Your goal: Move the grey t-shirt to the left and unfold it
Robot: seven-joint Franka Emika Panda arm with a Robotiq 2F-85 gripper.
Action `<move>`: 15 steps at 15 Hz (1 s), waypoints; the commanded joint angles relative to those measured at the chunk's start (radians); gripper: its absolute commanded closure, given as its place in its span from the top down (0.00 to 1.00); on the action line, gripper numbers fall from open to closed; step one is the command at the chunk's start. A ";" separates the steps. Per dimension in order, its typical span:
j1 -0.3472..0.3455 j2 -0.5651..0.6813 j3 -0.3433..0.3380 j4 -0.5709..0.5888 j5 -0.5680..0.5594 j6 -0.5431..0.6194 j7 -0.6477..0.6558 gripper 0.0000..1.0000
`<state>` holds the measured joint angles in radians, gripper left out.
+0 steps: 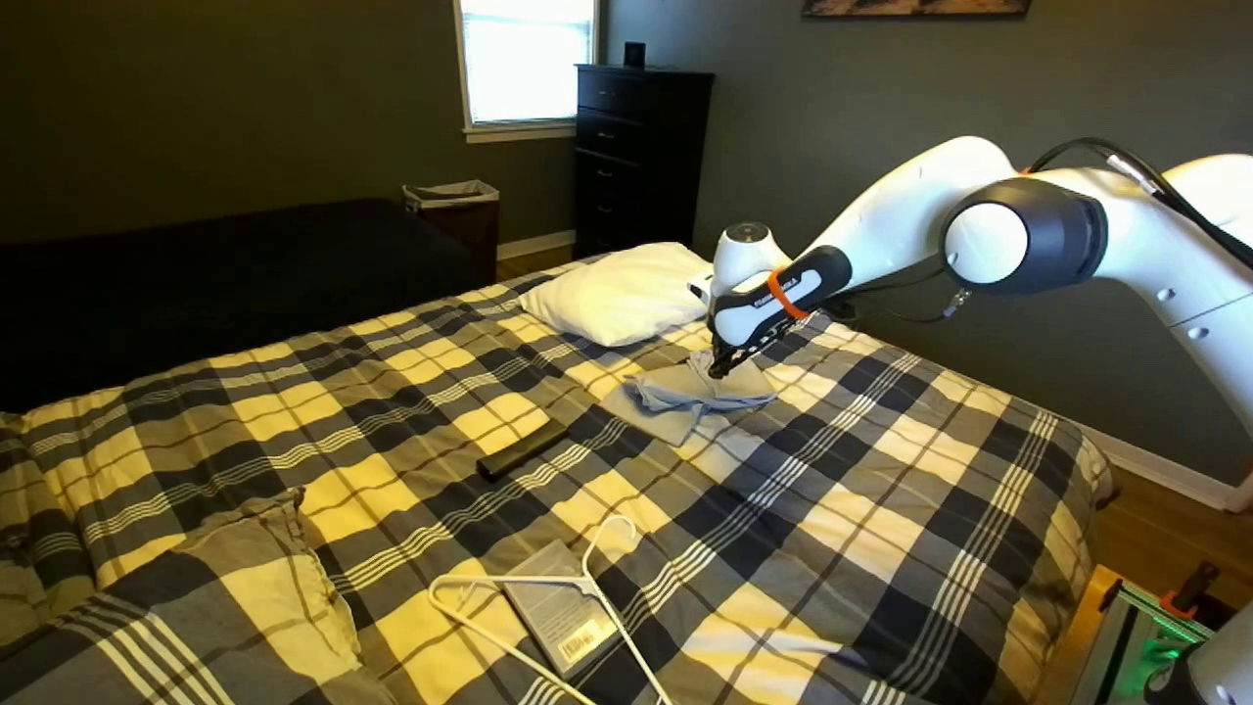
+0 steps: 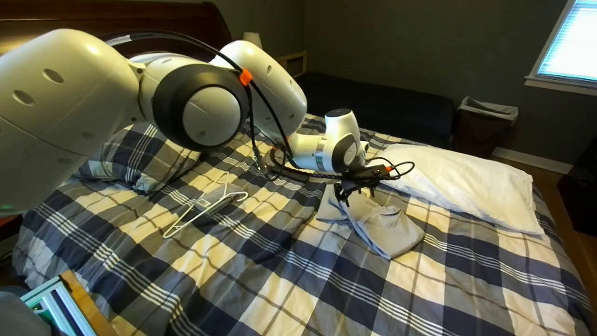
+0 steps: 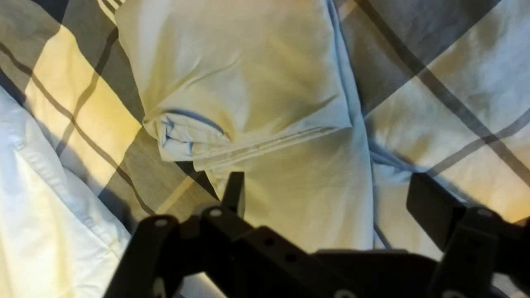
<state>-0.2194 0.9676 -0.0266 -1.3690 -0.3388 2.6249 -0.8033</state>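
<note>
The grey t-shirt lies crumpled and partly folded on the plaid bed; it shows in both exterior views (image 1: 668, 423) (image 2: 394, 233). In the wrist view the grey t-shirt (image 3: 256, 74) has a folded-over layer at the top, a small rolled bunch at its left edge and a flatter part running down between the fingers. My gripper (image 3: 326, 188) is open with nothing between its fingers. In both exterior views the gripper (image 1: 721, 368) (image 2: 359, 196) points down just over the shirt. I cannot tell whether the fingertips touch the cloth. The gripper hides the shirt's lower part in the wrist view.
A white pillow (image 1: 622, 294) (image 2: 461, 186) lies beside the shirt; its edge also shows in the wrist view (image 3: 45, 231). A dark bar-shaped object (image 1: 522, 449), a white hanger (image 1: 533, 580) and a grey box (image 1: 560, 615) lie on the plaid bedspread (image 1: 842, 529). A plaid pillow (image 1: 225, 597) lies farther off.
</note>
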 commanded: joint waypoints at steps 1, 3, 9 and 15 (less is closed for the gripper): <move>-0.133 0.056 0.138 0.069 0.110 0.046 -0.176 1.00; -0.163 0.106 0.177 0.147 0.166 -0.011 -0.235 1.00; -0.084 0.239 0.050 0.368 0.250 -0.256 0.005 1.00; -0.098 0.302 0.020 0.484 0.288 -0.333 0.283 1.00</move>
<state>-0.3117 1.2217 0.0117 -0.9778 -0.0887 2.3446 -0.6267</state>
